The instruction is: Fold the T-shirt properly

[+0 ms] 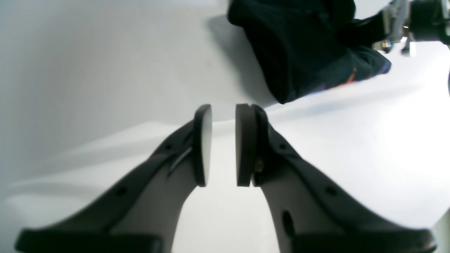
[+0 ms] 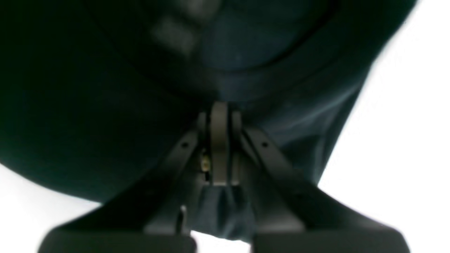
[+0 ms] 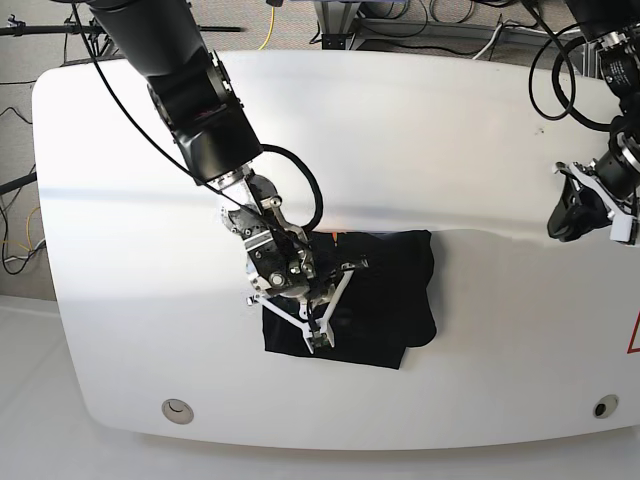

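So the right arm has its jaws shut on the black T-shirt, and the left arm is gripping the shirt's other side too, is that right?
Not quite. The right gripper does have its jaws shut, but they are empty above the T-shirt, and the left gripper holds nothing either. The left wrist view shows its jaws apart and empty, and the base view shows that arm well off to the side of the shirt.

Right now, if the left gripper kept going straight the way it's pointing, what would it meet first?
Probably the bare white table. The left gripper has its jaws slightly apart and empty, aimed at open tabletop. The T-shirt lies off to the right of that line, though depth is hard to judge.
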Robot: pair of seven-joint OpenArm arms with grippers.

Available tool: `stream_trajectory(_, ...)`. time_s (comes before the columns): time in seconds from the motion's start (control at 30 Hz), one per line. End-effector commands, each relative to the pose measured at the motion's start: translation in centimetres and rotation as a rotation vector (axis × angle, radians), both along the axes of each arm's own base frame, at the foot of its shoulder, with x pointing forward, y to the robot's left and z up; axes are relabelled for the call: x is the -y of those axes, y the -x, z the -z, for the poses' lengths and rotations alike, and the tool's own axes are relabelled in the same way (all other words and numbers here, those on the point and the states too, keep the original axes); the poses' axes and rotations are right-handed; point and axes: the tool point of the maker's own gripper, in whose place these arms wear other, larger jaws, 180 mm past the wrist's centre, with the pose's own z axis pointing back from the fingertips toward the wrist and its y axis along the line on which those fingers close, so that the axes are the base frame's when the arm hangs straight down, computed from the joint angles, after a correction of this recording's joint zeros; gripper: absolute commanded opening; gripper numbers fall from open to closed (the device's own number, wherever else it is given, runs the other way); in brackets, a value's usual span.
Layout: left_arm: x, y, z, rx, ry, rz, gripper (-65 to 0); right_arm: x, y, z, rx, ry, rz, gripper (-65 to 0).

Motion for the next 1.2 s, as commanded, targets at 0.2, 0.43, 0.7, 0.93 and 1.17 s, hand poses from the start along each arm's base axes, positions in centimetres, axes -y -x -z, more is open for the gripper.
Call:
stream_trajectory(0.2,-3.3,-1.1,-4.8,0.153,-0.021,-0.086,-55.4,0.7,-1.2,-7.1,0.154,-0.046,0.041,-64.2)
stream_trajectory(0.43,-6.7,0.2,-6.0,0.175,-0.054,-0.18,-55.4,5.5,0.8,-8.3,0.17,-0.052,0.18,-64.2)
stream_trajectory(0.7,-10.7,3.9,-4.9,0.104,-0.124,-0.29,-55.4,15.1,5.0,-8.5,0.159,-0.115,0.5,-64.2)
stream_trajectory(0.93,-14.2,7.8,-1.5,-0.04,-0.251,-0.437,-55.4,23.2,10.3,-7.1,0.139,-0.131,0.814,-64.2)
stream_trajectory(1.17,-15.6,12.6,3.3,-0.242,-0.351,-0.538,-55.8,29.9,17.0,-4.4,0.068,-0.079,1.081,-64.4)
